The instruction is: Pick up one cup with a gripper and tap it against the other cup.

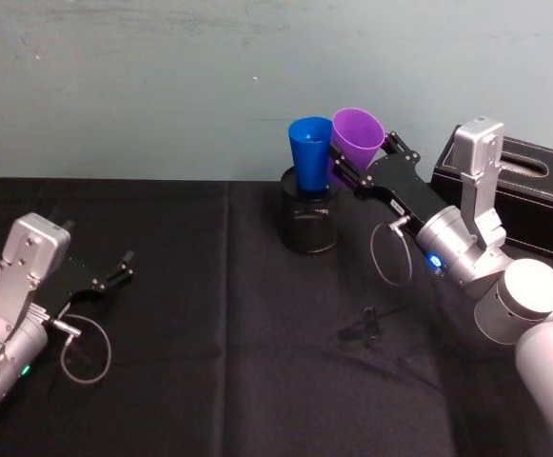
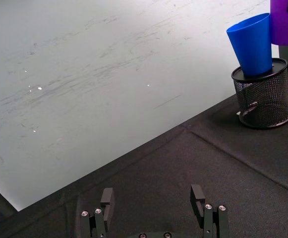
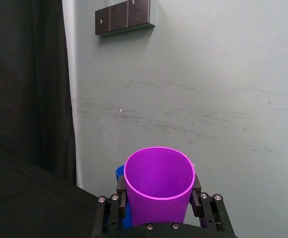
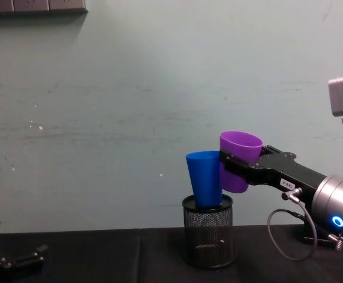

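Soft, even light, dim over the black tablecloth [image 1: 209, 333].

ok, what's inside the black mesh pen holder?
Nothing that I can see; the blue cup, slightly tilted, stands on top of it. The purple cup, in the right gripper, is beside it, not inside.

pen holder [image 1: 311, 227]: mid tabletop [image 1: 209, 381], toward the back
standing cup [image 1: 309, 157]: on top of the pen holder
lifted cup [image 1: 359, 133]: in my right gripper [image 1: 365, 157], above the tabletop, against the standing cup's right side
left gripper [image 1: 119, 268]: low at my left, well apart
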